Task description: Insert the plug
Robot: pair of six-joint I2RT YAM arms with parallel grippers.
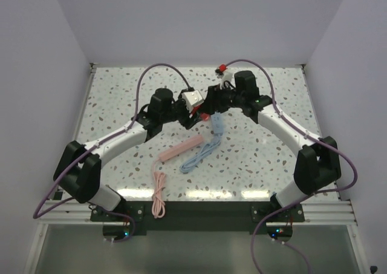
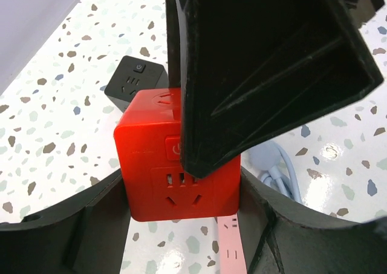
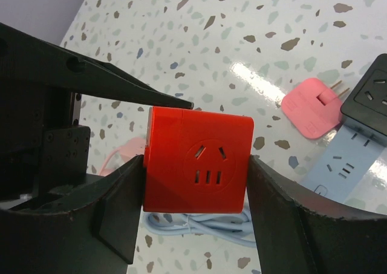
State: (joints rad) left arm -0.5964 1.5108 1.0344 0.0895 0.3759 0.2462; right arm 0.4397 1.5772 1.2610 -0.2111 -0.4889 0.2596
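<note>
White speckled terrazzo table (image 1: 115, 98), pale lilac walls (image 1: 199, 20) on three sides. The only readable markings are the power icons on the button (image 2: 174, 147) of the red socket cube (image 3: 199, 159) and on the black socket cube (image 2: 134, 80). Right gripper (image 3: 196, 171) is clamped on the red cube's sides and left gripper (image 2: 181, 186) pinches it too. The pink plug (image 3: 309, 112) lies ungripped on the table, prongs toward the black cube, beside the blue strip (image 3: 344, 165).

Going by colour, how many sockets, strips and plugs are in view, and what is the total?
Red: 1, red cube
Black: 1, black cube
Pink: 2, pink strip and pink plug
Blue: 1, blue strip
Total: 5
</note>
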